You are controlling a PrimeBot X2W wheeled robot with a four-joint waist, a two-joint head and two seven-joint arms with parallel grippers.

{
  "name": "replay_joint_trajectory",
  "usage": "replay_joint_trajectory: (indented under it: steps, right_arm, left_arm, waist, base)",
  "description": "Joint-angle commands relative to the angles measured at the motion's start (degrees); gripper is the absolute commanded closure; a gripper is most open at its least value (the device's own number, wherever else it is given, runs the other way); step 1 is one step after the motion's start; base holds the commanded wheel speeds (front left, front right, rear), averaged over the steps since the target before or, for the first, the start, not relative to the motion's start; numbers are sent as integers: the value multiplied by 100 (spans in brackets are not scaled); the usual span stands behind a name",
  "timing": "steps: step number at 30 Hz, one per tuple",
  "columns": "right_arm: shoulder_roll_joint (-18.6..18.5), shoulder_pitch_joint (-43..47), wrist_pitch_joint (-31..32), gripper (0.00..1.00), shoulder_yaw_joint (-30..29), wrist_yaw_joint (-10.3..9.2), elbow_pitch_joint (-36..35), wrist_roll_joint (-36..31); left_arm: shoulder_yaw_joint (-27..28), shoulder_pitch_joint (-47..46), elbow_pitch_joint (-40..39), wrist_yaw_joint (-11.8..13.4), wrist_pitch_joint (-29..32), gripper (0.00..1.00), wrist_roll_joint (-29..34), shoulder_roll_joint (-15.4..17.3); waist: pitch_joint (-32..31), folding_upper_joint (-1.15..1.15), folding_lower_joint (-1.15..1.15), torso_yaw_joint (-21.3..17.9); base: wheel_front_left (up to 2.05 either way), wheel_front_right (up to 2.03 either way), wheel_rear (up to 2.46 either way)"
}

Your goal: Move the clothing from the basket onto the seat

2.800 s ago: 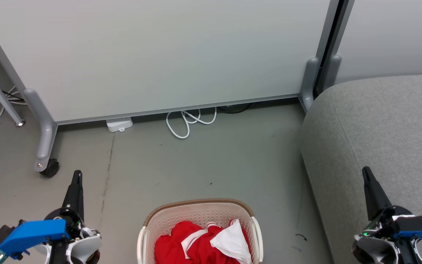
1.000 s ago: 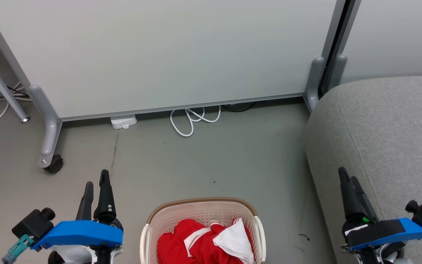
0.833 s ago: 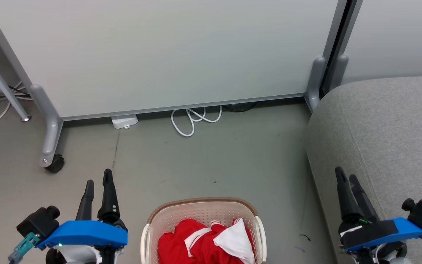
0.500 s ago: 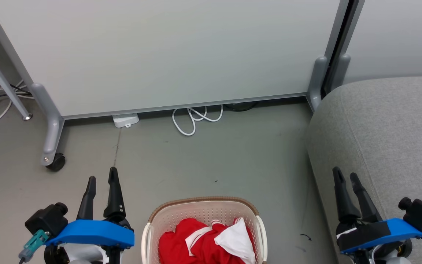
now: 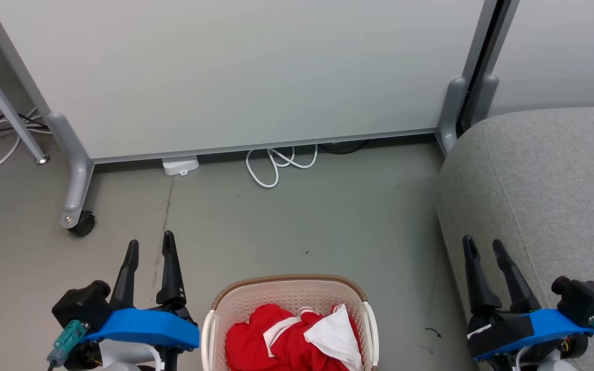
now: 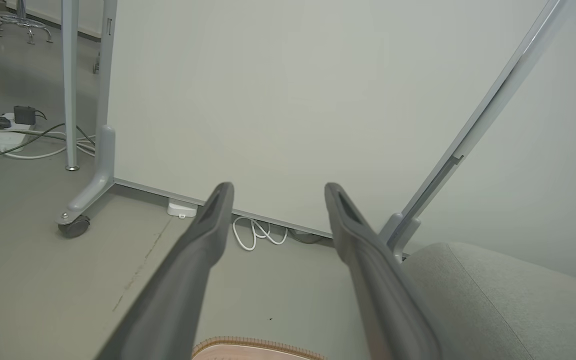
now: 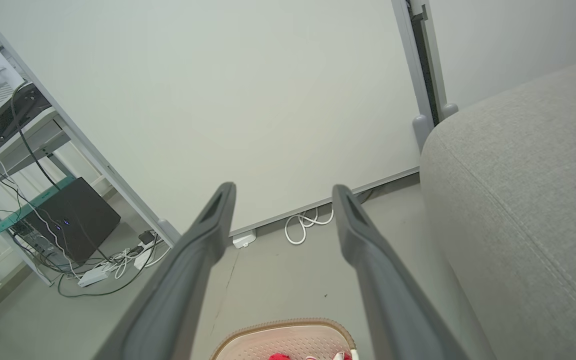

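The left gripper (image 5: 150, 238) and right gripper (image 5: 481, 240) both hover with jaws wide apart, holding nothing, on either side of the basket (image 5: 286, 279). The red clothing (image 5: 256, 342) lies bunched inside it, near the grey seat (image 5: 544, 180).

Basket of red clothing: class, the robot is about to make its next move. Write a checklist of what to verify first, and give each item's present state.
1. Left claw open and holding nothing: ok.
2. Right claw open and holding nothing: ok.
3. Clothing lies in the basket, uncovered from above: ok.
4. A claw positioned over the basket: not ok. One stands on each side of it, apart from it.
5. Seat beside the basket, on the robot's right: ok.
6. Number of garments in the heap: cannot tell.
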Motion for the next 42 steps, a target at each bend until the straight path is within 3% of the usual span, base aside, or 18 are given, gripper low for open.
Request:
replay_joint_trajectory:
  steps: [1, 29, 42]
  right_arm:
    - [-44, -58, -73, 0, 13, 11, -37, -205]
    - [-55, -63, -422, 0, 112, 13, -39, -1616]
    - [-59, -41, -560, 0, 128, 15, -27, -2132]
  left_arm:
    - [-29, -141, -55, 26, -67, 0, 200, 30]
    - [-245, -126, 8, 113, -411, 0, 1601, 32]
    - [-311, -128, 135, 20, -557, 0, 2059, 22]
  waist:
    - [5, 0, 0, 12]
    - [48, 0, 0, 78]
    - [62, 0, 0, 117]
  base:
    - [0, 0, 0]
    - [0, 0, 0]
    - [0, 0, 0]
